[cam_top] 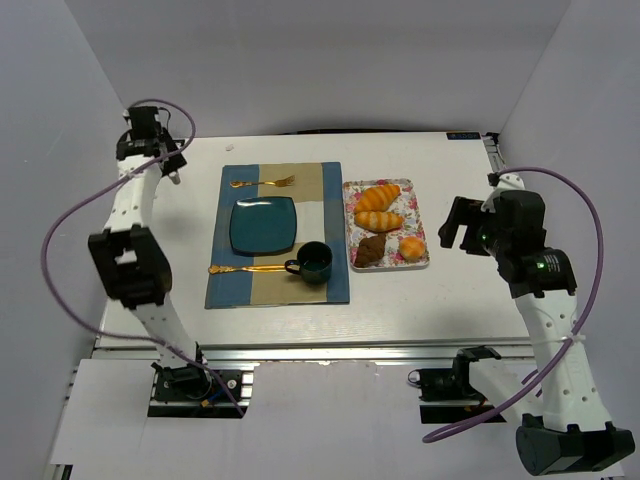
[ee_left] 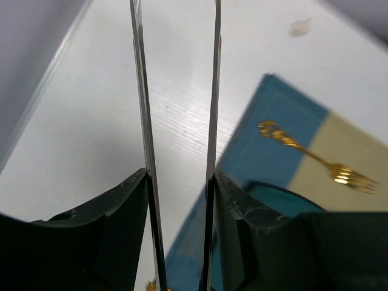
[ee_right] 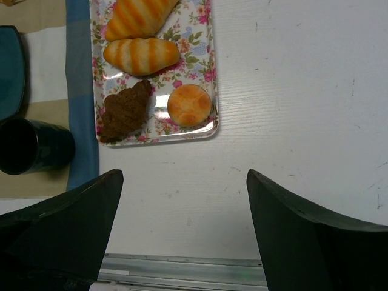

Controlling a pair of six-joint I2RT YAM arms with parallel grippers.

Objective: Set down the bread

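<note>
The bread (ee_right: 125,111) lay in the 7 o'clock corner of the flowered tray (ee_right: 203,57). A round bun (ee_right: 189,104) sat just beside it at 3 o'clock, and a striped croissant (ee_right: 141,54) lay close at 12. The right gripper (ee_right: 183,182) hung released and empty above the bare table (ee_right: 291,121), at the tray's 3 o'clock in the top view. For a clean grasp it probably needed to come in over the bread, set its jaws across the narrow ridged body, and descend without nudging the bun. The left gripper (ee_left: 176,60), jaws closed on a pair of metal tongs, sat near the table's 10 o'clock.
</note>
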